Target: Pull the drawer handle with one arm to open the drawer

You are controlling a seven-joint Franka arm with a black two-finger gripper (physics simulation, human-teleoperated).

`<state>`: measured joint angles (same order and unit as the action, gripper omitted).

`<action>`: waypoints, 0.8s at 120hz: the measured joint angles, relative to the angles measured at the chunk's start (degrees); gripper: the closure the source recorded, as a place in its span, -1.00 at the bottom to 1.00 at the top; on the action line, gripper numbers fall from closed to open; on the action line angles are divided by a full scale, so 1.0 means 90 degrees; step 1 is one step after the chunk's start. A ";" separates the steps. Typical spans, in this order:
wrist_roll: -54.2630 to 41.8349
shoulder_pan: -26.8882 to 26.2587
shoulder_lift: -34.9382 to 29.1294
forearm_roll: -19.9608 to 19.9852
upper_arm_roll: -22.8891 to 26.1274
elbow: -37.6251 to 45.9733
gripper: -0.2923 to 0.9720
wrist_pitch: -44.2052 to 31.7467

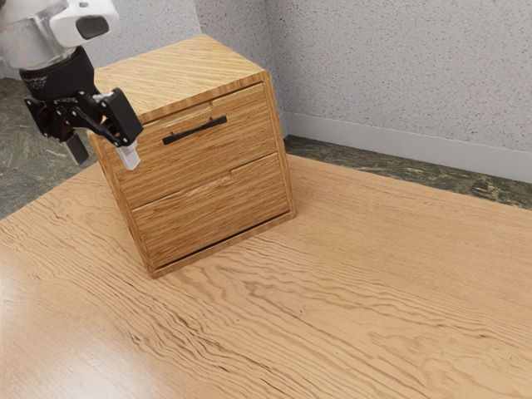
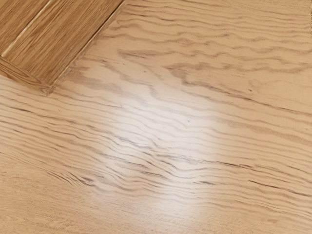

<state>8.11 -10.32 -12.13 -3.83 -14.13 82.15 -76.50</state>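
Note:
A wooden cabinet (image 1: 199,158) with two drawer fronts stands on the table, turned toward the exterior view's lower right. The upper drawer (image 1: 199,137) carries a thin black bar handle (image 1: 194,130) and sits flush with the cabinet face. My gripper (image 1: 102,152) hangs at the cabinet's front corner on the exterior view's left, a short way from the handle. It is open, its fingers wide apart with nothing between them; one pale fingertip (image 1: 130,156) overlaps the cabinet's edge. In the wrist view the cabinet's lower corner (image 2: 48,39) lies below my hand.
The wooden table (image 1: 349,291) stretches wide in front of the cabinet and toward the exterior view's right. A grey wall (image 1: 399,58) with a pale skirting stands behind the table. The lower drawer (image 1: 212,208) has no handle that I can see.

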 joint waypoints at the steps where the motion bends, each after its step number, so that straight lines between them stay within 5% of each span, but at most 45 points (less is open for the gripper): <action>1: 0.0014 -0.0001 -0.0018 -0.0008 0.0014 0.0044 -0.54 -0.0038; 24: 0.0297 -0.0002 -0.0333 -0.0158 0.0218 0.0819 -0.54 -0.0504; 57: 0.0024 -0.0019 -0.0507 -0.0458 0.1176 0.1621 -0.54 -0.1647; 96: -0.0955 -0.0016 0.0244 -0.2871 0.1557 0.1630 -0.54 -0.2704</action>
<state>-0.49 -10.46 -9.94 -29.66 -0.12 96.82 -100.83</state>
